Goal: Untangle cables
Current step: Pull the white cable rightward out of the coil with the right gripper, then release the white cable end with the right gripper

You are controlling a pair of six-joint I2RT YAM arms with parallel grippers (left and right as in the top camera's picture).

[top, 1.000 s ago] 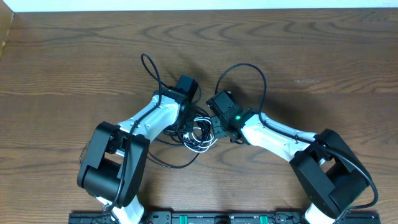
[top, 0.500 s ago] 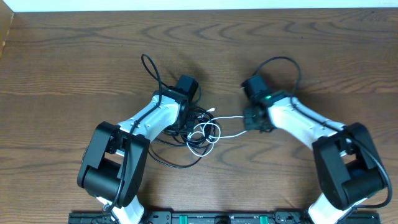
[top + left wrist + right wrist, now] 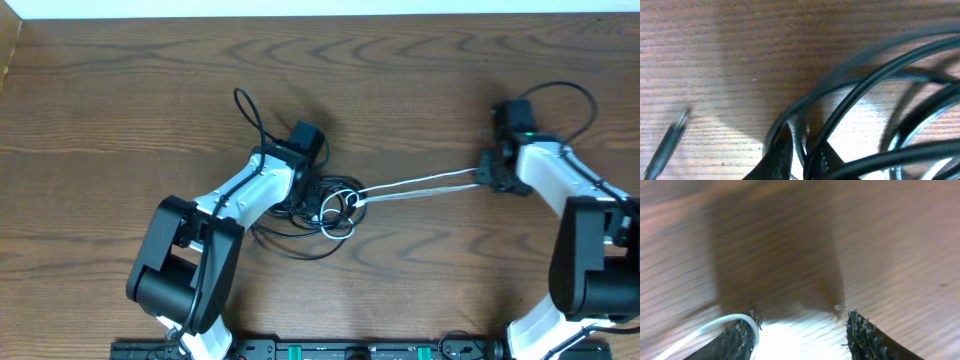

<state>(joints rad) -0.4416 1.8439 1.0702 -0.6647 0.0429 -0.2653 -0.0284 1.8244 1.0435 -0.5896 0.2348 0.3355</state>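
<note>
Reading right gripper (image 3: 802,319) as released: holding black ribbed fingertips (image 3: 740,337) well apart, showing bare wood between. Catching a thin white cable (image 3: 420,184) against the tip of one finger in the wrist view, not pinching it between the jaws. Seeing that cable overhead as a straight doubled line, running from there toward table centre and ending in white loops in the tangle. Finding left gripper (image 3: 800,152) sitting down in that tangle, showing fingertips close together at the bottom of a blurred wrist view with a thin strand between; cannot tell whether clamping or only touching. Seeing thin black cables (image 3: 862,86) arcing right over them, heaping in loops beside the white ones, all lying on the brown wood-grain table (image 3: 120,90).
</note>
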